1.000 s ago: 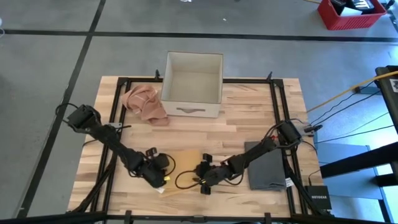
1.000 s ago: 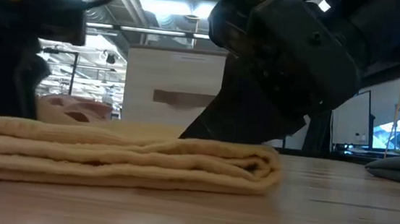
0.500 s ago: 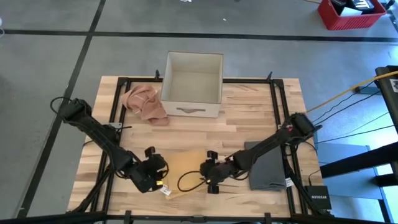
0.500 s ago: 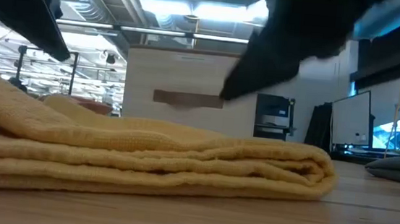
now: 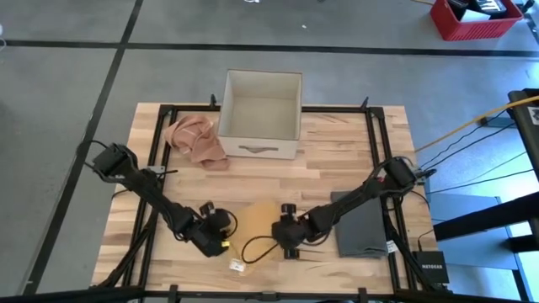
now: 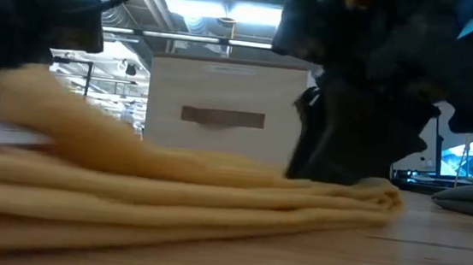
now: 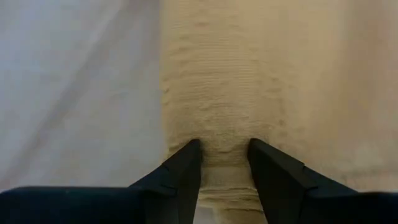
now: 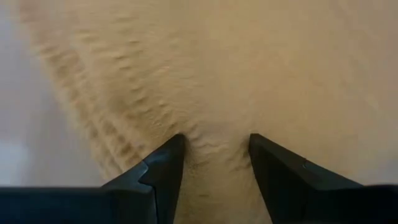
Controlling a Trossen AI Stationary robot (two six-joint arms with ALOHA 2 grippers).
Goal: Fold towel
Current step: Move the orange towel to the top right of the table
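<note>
Lying near the front edge of the table (image 5: pixel 337 143), between the two arms, the yellow towel (image 5: pixel 254 220) is already doubled into several soft layers. The left gripper (image 7: pixel 224 155) is part open low over its fabric, and the right gripper (image 8: pixel 214 149) likewise has its fingers part open, one at each side of the towel. It looks light, limp and slightly fuzzy, so it should drape and sag wherever it is not supported, and a loose pinch might slip off a single layer. The best hold is probably at the corners or along a folded edge, catching all layers together. A pink cloth (image 5: pixel 195 139), a box (image 5: pixel 260 114) and a grey towel (image 5: pixel 360 225) lie clear of the yellow towel.
</note>
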